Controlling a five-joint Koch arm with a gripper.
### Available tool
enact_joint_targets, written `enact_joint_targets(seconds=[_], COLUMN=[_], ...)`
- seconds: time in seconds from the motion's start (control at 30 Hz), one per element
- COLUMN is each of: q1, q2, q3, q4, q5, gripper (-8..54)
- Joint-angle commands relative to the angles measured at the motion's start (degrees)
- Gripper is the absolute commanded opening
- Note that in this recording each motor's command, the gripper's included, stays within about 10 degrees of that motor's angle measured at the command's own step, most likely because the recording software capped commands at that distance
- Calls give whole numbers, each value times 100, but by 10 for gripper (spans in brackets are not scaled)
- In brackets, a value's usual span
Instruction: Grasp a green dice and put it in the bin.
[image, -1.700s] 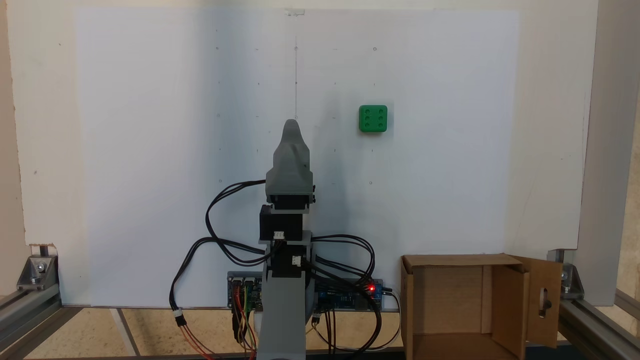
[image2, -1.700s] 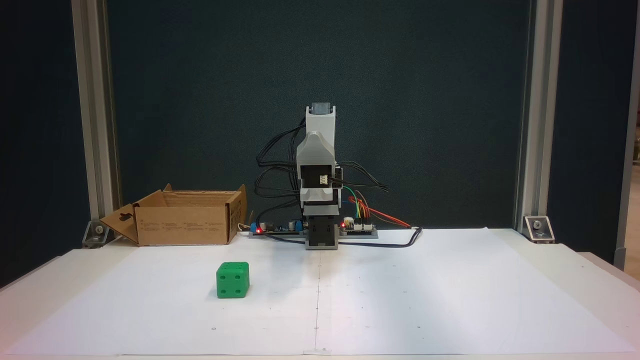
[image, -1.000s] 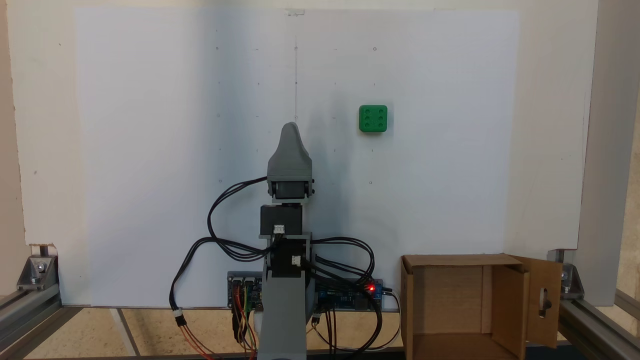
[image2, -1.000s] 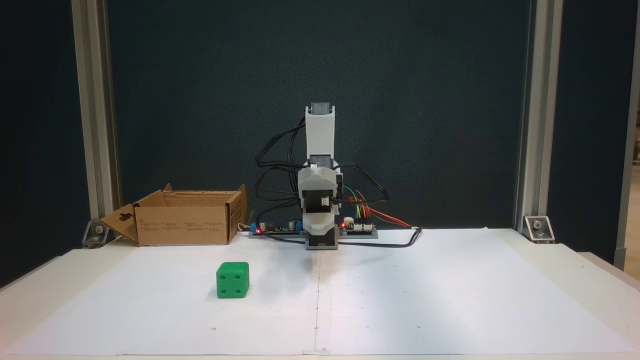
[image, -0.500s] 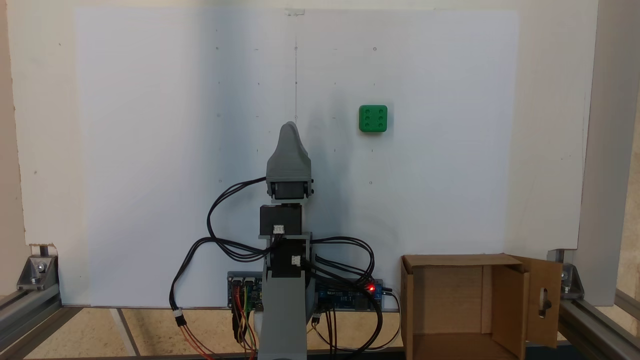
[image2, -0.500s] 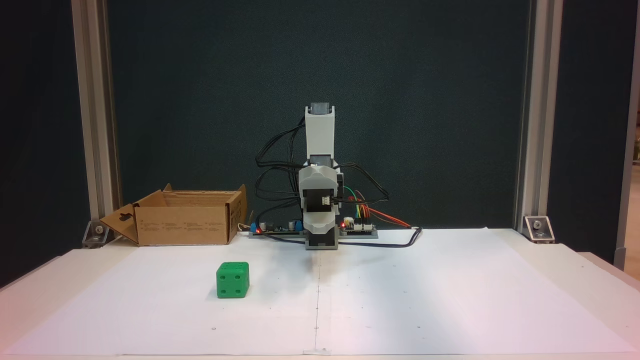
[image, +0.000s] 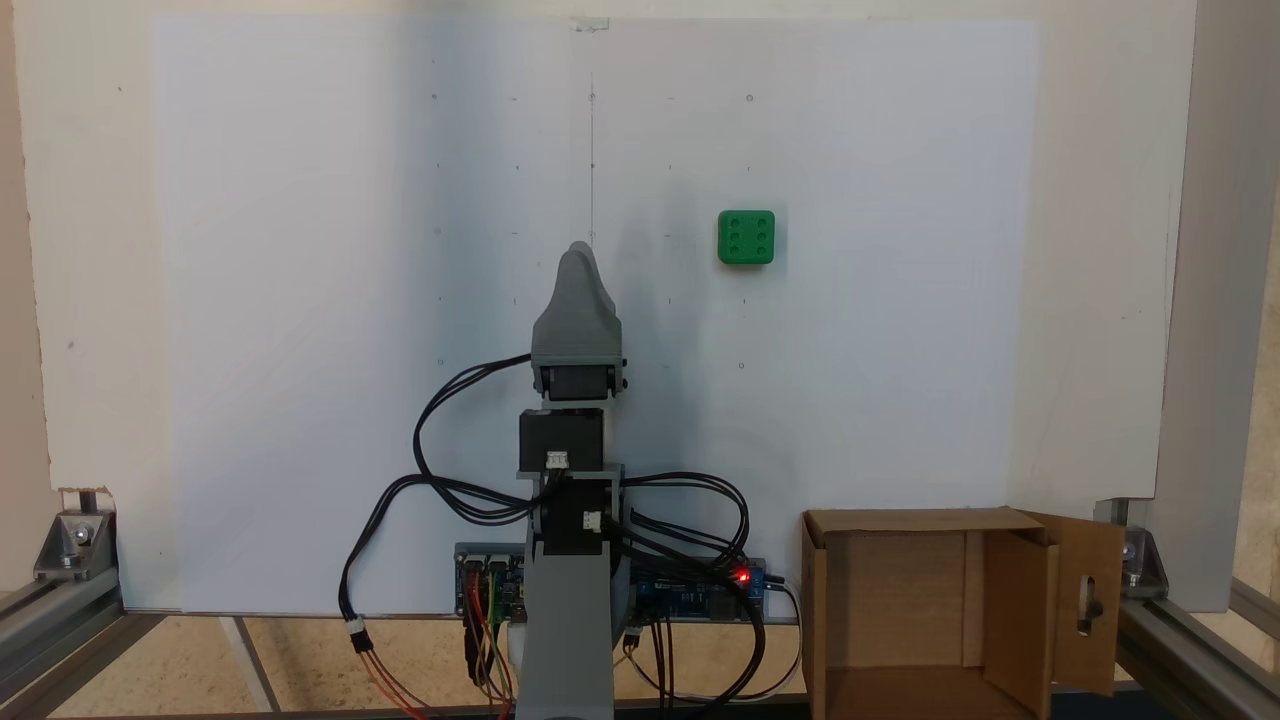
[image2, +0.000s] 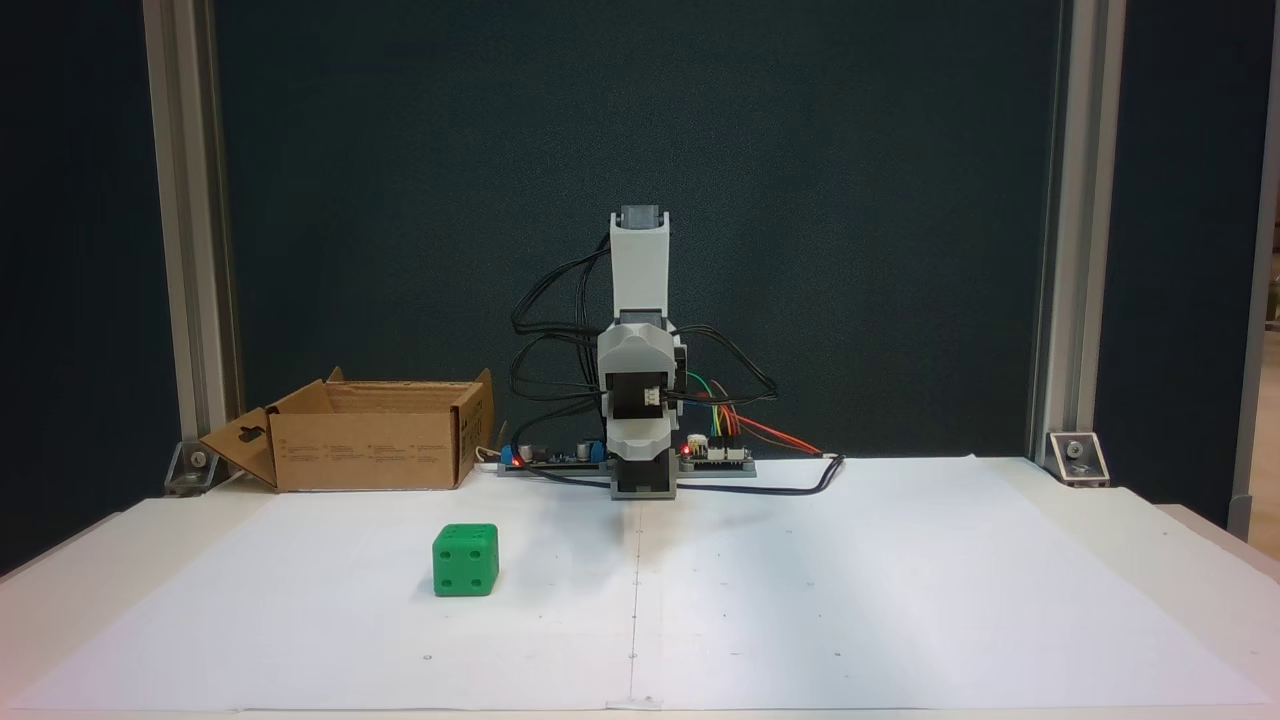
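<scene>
Your small bright green plastic dice (image: 746, 237) (image2: 465, 560) sits alone on white paper (image: 300, 300), well apart from the brown cardboard bin (image: 925, 610) (image2: 370, 440). Grey gripper (image: 579, 255): can't tell if its jaws are parted.

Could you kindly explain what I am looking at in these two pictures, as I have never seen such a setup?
This is a small grey hobby robot arm on a table covered with white paper, with cables and circuit boards at its base. One fixed view looks down from above; the other looks across the table from the front. On the paper lies a small bright green plastic dice, six pips up. A brown open cardboard box stands beside the arm's base. The gripper is folded over the paper, far from the dice, holding nothing; whether its fingers are open is unclear.
</scene>
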Motion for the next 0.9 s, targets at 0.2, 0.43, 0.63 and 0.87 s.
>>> enact_joint_targets(seconds=[0.2, 0.43, 0.63, 0.87], q1=[-53, -44, -114, 88], q2=[642, 642, 633, 633], q3=[272, 264, -220, -1723], q4=[-185, -299, 369, 3050], q5=[-141, -167, -167, 176], gripper=[442, 439, 428, 428])
